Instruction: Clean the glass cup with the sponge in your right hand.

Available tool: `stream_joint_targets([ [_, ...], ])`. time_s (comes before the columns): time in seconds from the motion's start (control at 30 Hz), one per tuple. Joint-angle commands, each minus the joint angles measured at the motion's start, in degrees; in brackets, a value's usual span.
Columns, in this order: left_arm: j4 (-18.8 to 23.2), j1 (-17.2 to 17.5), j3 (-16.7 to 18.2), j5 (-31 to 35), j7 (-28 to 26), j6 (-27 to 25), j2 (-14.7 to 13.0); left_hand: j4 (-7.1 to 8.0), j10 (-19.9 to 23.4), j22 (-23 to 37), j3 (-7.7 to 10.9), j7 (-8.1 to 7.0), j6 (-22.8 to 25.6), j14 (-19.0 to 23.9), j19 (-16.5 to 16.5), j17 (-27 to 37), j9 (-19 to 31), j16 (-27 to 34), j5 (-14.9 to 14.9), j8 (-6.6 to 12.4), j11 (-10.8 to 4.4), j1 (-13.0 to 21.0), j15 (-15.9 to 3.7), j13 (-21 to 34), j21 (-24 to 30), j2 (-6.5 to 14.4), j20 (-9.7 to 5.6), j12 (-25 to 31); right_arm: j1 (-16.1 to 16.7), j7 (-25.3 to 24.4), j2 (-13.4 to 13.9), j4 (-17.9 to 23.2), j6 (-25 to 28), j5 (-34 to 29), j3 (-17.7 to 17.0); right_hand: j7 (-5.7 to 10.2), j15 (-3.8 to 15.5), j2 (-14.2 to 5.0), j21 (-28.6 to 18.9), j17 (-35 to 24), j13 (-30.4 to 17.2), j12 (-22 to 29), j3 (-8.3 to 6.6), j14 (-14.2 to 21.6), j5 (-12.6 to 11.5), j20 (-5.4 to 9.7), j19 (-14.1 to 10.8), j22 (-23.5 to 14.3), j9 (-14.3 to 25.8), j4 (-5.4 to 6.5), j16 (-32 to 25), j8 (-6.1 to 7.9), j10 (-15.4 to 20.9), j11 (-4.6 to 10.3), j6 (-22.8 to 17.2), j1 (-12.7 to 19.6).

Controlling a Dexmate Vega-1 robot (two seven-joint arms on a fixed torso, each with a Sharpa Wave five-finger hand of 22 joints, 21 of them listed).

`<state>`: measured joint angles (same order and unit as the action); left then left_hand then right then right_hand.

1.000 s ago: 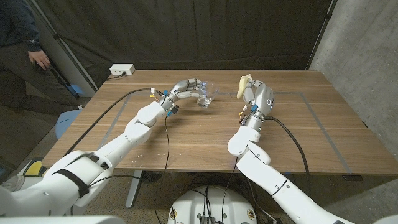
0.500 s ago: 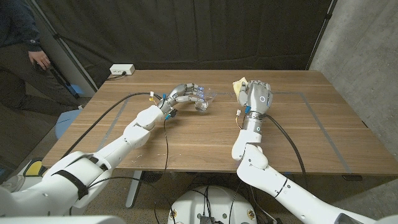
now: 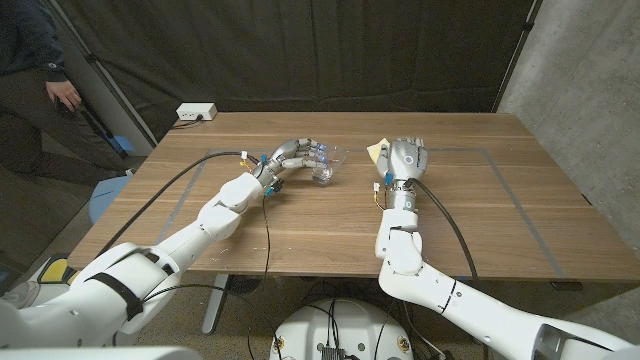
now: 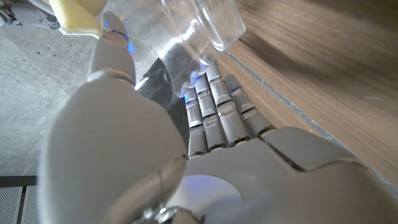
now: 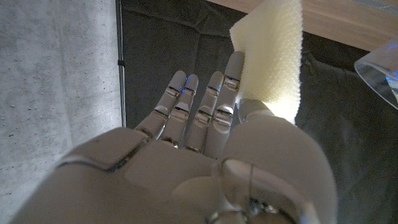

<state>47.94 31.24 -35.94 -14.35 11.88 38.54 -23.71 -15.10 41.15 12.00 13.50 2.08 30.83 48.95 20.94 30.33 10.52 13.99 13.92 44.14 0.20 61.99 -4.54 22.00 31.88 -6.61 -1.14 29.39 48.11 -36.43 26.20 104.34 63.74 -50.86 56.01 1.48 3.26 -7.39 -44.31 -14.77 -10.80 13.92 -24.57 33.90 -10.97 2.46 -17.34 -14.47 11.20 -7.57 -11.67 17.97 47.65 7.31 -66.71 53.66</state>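
Desk (image 3: pixel 300 215): I see a wooden top.
White box (image 3: pixel 196 112): at my 11 o'clock corner.
Black cable (image 3: pixel 175 180): trails across at 9 o'clock.

Between the left hand (image 3: pixel 300 152), which holds the tilted glass cup (image 3: pixel 329 164), and the right hand (image 3: pixel 405 158), which pinches the yellow sponge (image 3: pixel 377 149), only a narrow strip of bare counter (image 3: pixel 330 225) remains. The cup's open mouth faces the sponge. A black cable (image 3: pixel 180 180) crosses the counter on the left arm's outer side, and another (image 3: pixel 450 225) trails beside the right forearm. The front half of the counter lies open between the two arms. A white power strip (image 3: pixel 196 112) sits at the far left corner, well apart from both hands. A person (image 3: pixel 30 80) stands beyond that corner.
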Motion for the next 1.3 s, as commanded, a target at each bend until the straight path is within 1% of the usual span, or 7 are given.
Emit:
stream_joint_targets([
  [0.03,-2.7,-0.3,-1.1,2.9,-2.7,2.2,0.0,6.4,11.4,0.0,6.84,-8.76,13.1,2.0,-0.2,0.3,0.2,0.2,0.5,10.15,-10.81,12.1,-9.19,2.6,0.3,11.5,-0.19,0.7,-2.2,4.6,0.0,-2.0,3.3,-2.6,3.0,1.08,7.24,0.27,-0.3,-0.3,-0.2,-0.2,0.03,0.0,-0.4,2.13,0.2,0.0,0.0,0.08,0.0,-0.37,-0.1,0.18,0.8,-0.4],
  [0.47,-6.1,0.1,-1.4,3.5,-4.5,5.4,0.5,6.35,11.5,-0.1,6.51,-9.15,13.2,2.1,-0.6,0.9,0.2,0.3,0.3,9.76,-10.75,12.7,-9.32,2.5,0.6,11.4,-0.69,0.5,-2.4,3.5,-0.1,-2.1,2.4,-3.9,3.2,1.17,7.47,0.3,-0.6,-0.2,-0.2,-0.2,-0.02,0.1,-0.5,2.14,0.2,0.3,0.0,0.01,-0.1,-0.51,0.0,0.31,0.8,-0.4],
  [0.77,-0.3,3.3,-1.1,5.8,-8.0,3.5,-2.4,7.84,7.5,-0.2,5.53,-9.72,7.9,-3.2,-2.9,-1.3,0.6,-3.1,-1.1,7.32,-11.25,10.0,-8.49,1.0,0.5,9.7,-0.3,-2.8,-2.4,3.7,0.0,-2.3,0.9,-4.0,2.6,1.23,7.47,0.32,-0.8,-0.1,-0.2,-0.2,-0.07,0.3,-0.5,2.15,0.2,0.5,0.0,-0.03,-0.1,-0.62,0.1,0.25,0.7,-0.4],
  [0.87,1.7,4.2,-1.0,6.1,-8.5,2.1,-3.3,7.92,6.8,-0.2,5.54,-9.86,8.0,-4.0,-3.3,-1.9,1.0,-3.4,-1.3,7.64,-11.36,9.7,-8.5,0.8,0.4,9.5,-0.11,-3.3,-3.1,5.9,0.7,-1.9,0.9,-4.5,3.3,1.26,7.42,0.32,-0.9,-0.1,-0.2,-0.3,-0.08,0.4,-0.5,2.16,0.2,0.6,0.0,-0.02,-0.2,-0.69,0.0,0.25,0.8,-0.4],
  [1.17,4.6,5.3,-0.8,5.0,-6.7,-0.9,-4.6,9.73,-0.3,-0.4,4.24,-8.47,1.0,-11.4,-6.4,-4.9,0.5,-3.8,-2.2,4.21,-10.93,4.3,-7.5,-0.1,-0.3,7.2,1.47,-7.3,-9.2,25.7,4.5,0.3,4.3,-8.9,9.8,2.48,6.99,0.31,-1.4,-0.4,-0.2,-1.0,0.56,-0.1,-0.2,1.87,0.4,1.1,0.1,0.79,-0.2,-1.57,-1.4,-0.03,2.5,-1.7],
  [1.2,4.9,5.4,-0.8,4.8,-6.3,-1.1,-4.8,10.27,-1.5,-0.4,3.56,-8.1,-1.0,-13.3,-6.7,-5.3,0.3,-3.9,-2.7,2.97,-10.69,2.7,-7.19,-0.4,-0.3,6.3,1.67,-7.8,-9.8,27.9,4.7,0.3,4.6,-9.3,10.4,2.66,6.95,0.27,-1.5,-0.5,-0.2,-1.2,0.67,-0.2,-0.1,1.74,0.5,1.2,0.1,0.95,-0.2,-1.82,-2.0,-0.18,3.1,-2.0],
  [1.3,5.3,5.5,-0.6,3.8,-5.0,-1.3,-5.0,11.44,-7.8,-0.6,2.25,-9.74,-8.5,-19.9,-9.7,-7.0,0.1,-4.2,-3.7,-1.84,-9.8,-0.9,-5.1,-1.0,-1.5,4.9,2.89,-10.2,-13.5,38.2,5.2,-0.1,6.7,-11.7,13.9,4.1,6.37,0.59,-2.0,-0.7,-0.3,-2.3,1.28,-1.3,0.0,1.4,0.9,1.6,0.2,1.31,0.0,-3.32,-5.1,-0.49,6.6,-3.0],
])
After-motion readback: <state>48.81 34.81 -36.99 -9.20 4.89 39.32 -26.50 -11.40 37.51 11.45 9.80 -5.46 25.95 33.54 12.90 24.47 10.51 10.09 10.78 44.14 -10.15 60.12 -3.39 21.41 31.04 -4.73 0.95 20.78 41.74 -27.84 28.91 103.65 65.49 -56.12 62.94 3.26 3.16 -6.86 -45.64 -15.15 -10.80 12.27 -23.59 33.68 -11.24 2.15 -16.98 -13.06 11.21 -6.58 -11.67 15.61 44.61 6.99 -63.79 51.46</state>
